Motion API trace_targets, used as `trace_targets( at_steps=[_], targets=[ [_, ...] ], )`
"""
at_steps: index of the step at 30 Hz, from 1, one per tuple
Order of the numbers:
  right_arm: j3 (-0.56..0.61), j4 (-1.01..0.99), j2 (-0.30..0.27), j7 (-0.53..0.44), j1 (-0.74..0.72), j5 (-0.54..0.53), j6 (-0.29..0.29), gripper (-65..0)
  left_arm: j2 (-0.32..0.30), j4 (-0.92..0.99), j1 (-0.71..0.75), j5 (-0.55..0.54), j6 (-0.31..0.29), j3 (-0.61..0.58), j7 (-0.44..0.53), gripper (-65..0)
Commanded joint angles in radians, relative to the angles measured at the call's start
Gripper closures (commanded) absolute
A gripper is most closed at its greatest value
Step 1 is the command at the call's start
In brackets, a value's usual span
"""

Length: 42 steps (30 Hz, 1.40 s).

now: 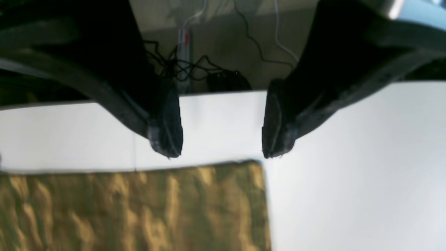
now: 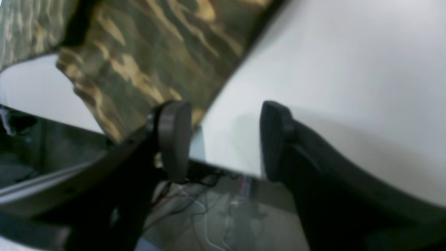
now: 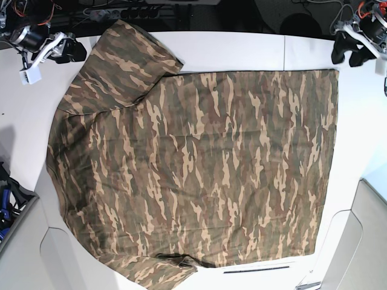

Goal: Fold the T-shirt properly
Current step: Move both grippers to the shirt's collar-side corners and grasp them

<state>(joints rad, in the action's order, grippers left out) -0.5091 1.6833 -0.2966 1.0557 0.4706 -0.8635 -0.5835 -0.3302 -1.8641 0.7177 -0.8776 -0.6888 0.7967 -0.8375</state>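
The brown-and-green camouflage T-shirt (image 3: 202,157) lies spread on the white table (image 3: 242,60), its edges uneven.

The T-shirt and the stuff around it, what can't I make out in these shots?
- T-shirt underside: base view, hidden by its upper layer.
- Its near edge: left wrist view, cut off by the frame bottom.
- Cables on the floor: left wrist view, blurred, ends untraceable.
- Collar: not identifiable in any view.

I count one camouflage T-shirt (image 3: 199,157) on one white bench (image 3: 254,48). I have two end effectors in sight, one left end effector (image 3: 355,51) and one right end effector (image 3: 65,53), and at least two pale cables (image 1: 277,24) beyond the bench.
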Motion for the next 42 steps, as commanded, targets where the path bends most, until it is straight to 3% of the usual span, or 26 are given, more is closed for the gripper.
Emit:
trace_targets(
  at_steps=[1,9,14,23,30,40,42],
  targets=[
    [0.01,-0.005,-0.011,-0.013,-0.003,-0.014,-0.003,-31.7,-0.022,0.016,-0.006,-0.012,-0.009,0.008,0.016,-39.2],
    [0.148,-0.045,0.006,-0.021,-0.033,-0.018,-0.003,-31.7,-0.101,0.238,-0.11,-0.02,-0.009,0.004,0.02,-39.2],
    [0.193,-0.045,0.037,-0.035,-0.033,-0.019,-0.004,-31.7,-0.137,0.333,-0.149,-0.023,-0.009,-0.08,0.023,-39.2],
    [0.195,-0.045,0.066,-0.034,-0.032,-0.014,-0.004,-31.7,-0.138,0.383,-0.228,0.026,-0.009,-0.137,0.034,-39.2],
    [0.195,-0.045,0.067,-0.035,-0.033,-0.015,-0.004,-31.7,-0.138,0.393,-0.23,-0.011,-0.009,-0.148,0.01,-39.1],
    [0.195,-0.045,0.067,-0.035,-0.032,-0.019,-0.004,-31.7,-0.138,0.393,-0.236,-0.023,-0.009,-0.304,0.003,-38.9],
    [0.195,-0.045,0.067,-0.035,-0.032,-0.019,-0.004,-31.7,-0.138,0.393,-0.236,-0.024,-0.009,-0.305,0.003,-35.2]
  ],
)
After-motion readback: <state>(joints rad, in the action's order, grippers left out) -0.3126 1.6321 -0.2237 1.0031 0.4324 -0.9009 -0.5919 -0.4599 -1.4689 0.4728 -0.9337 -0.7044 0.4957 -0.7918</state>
